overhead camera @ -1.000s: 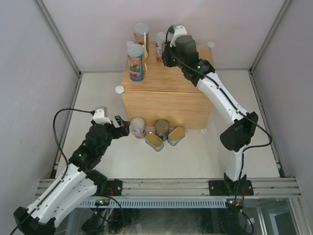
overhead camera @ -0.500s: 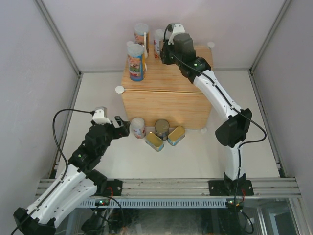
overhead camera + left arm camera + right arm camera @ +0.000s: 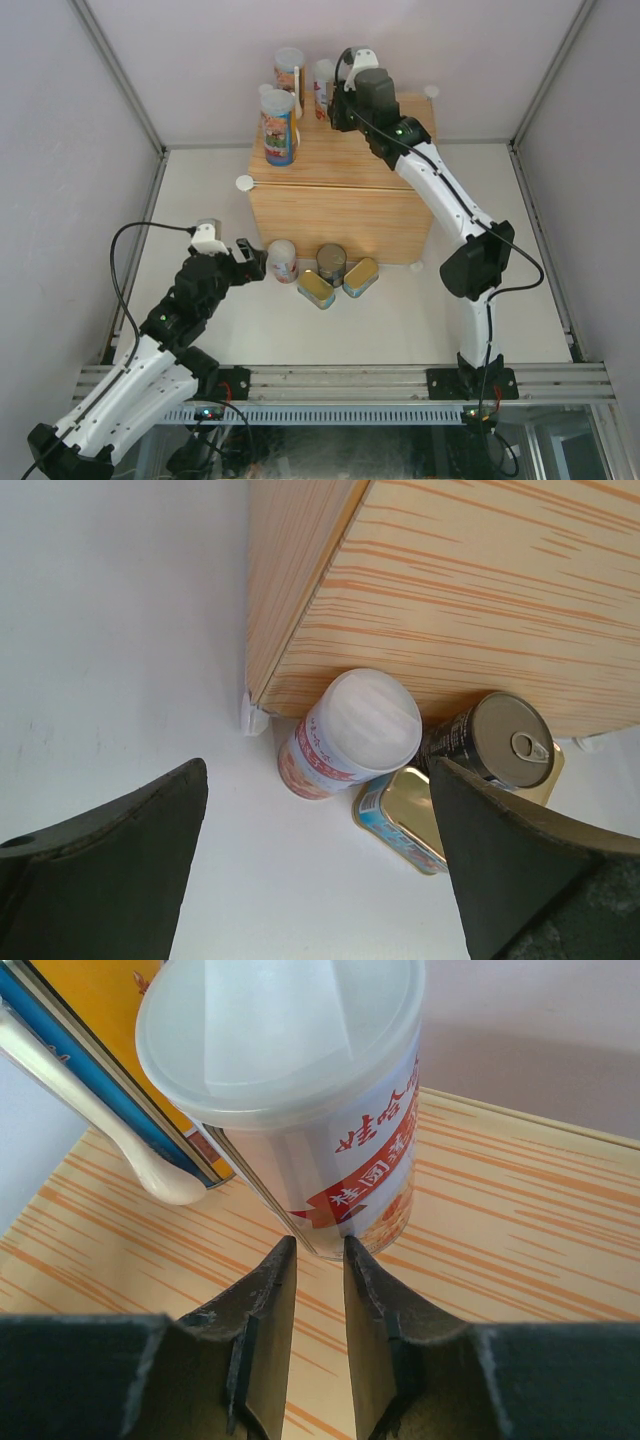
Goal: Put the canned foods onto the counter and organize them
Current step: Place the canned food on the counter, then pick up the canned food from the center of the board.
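Canned foods [image 3: 279, 125] risk: white-lidded can [image 3: 300, 1110] sits right at the tips of the right claw [image 3: 320, 1250], barely ajar and empty, so a forward nudge could topple it.

Our left arm [image 3: 150, 350] and right arm [image 3: 440, 185] were white-shelled with black joints, each trailing a thin black cable [image 3: 150, 224]; small green lights [image 3: 400, 127] dotted the links. Our left hand [image 3: 315, 770] and right hand [image 3: 320, 1250] ended in dark, wedge-shaped fingers [image 3: 110, 860].

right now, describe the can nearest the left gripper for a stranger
Find the wood-grain counter. At its near left corner, on the table, stands a can. Unlike the dark can and gold tins beside it, it has a white lid.
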### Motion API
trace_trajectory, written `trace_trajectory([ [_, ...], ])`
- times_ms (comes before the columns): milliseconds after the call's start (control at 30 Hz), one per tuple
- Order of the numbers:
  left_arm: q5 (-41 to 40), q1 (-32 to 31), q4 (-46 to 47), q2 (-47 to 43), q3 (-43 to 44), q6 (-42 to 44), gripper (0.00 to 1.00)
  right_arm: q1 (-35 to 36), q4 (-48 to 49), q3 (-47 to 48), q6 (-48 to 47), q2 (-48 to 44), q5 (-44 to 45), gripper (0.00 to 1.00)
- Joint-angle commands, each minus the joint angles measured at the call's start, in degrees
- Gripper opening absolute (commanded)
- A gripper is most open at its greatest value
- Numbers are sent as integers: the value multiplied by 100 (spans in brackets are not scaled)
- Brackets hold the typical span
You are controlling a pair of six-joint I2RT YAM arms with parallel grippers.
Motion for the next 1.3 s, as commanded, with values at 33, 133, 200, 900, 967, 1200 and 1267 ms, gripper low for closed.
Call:
trace_trajectory([
  [33,195,-35,71,21,19,145,96,117,270,127,-10,-224,146,26],
  [133,304,-34,-31,146,79,158,97,127,229,-34,39,-389,149,27],
  [200,345,-29,-161,259,127,162,98,159,264,-231,52,-599,149,29],
  [900,327,-231,-574,526,249,-92,100,903,353,-2983,-63,-3376,1008,64],
  [967,122,-394,-499,609,237,-132,100,1031,416,-3351,-46,-3646,1113,64],
  [1200,-384,-780,-300,1254,500,-118,100,1272,343,-4163,177,-4353,1341,63],
  [1267,-468,-831,-272,1458,652,-75,100,1318,334,-4309,197,-4492,1358,63],
])
